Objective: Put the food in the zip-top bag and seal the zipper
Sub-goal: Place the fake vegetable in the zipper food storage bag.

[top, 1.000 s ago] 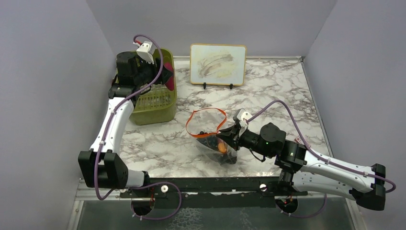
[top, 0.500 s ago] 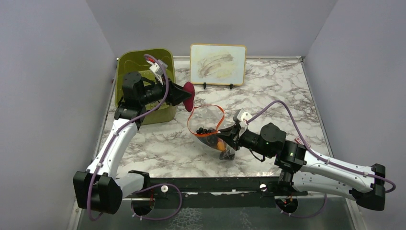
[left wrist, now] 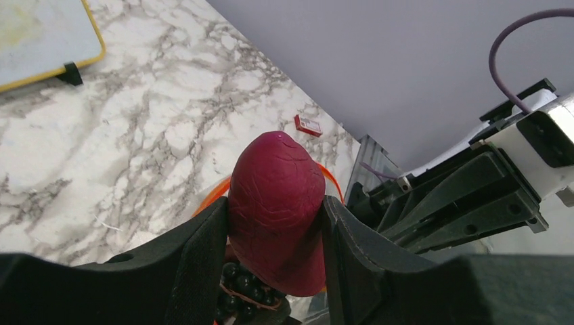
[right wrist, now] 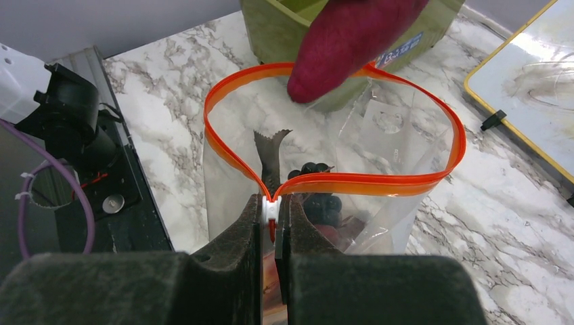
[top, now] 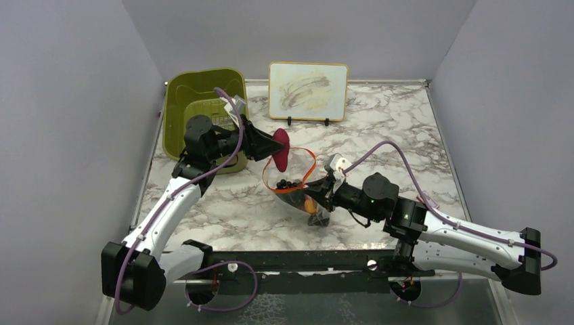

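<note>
A pink-purple food piece (top: 279,152) hangs just above the far-left rim of the zip-top bag (top: 302,198), and my left gripper (top: 273,144) is shut on it. In the left wrist view the piece (left wrist: 277,196) fills the gap between both pads, with dark grapes (left wrist: 242,286) below it in the bag. The bag stands with its mouth spread wide and its orange-red zipper (right wrist: 369,183) in a loop. My right gripper (right wrist: 273,211) is shut on the zipper's white slider end. Grapes (right wrist: 315,169), a grey piece (right wrist: 271,150) and an orange piece (top: 311,205) lie inside.
An olive-green bin (top: 196,101) stands at the back left, behind the left arm. A yellow-framed board (top: 308,90) leans on small stands at the back wall. A small red tag (left wrist: 308,125) lies on the marble near the right wall. Grey walls close three sides.
My left arm has swung right from the bin, carrying the pink-purple piece to the bag's mouth. The right gripper still holds the zipper; the bag has shifted slightly.
</note>
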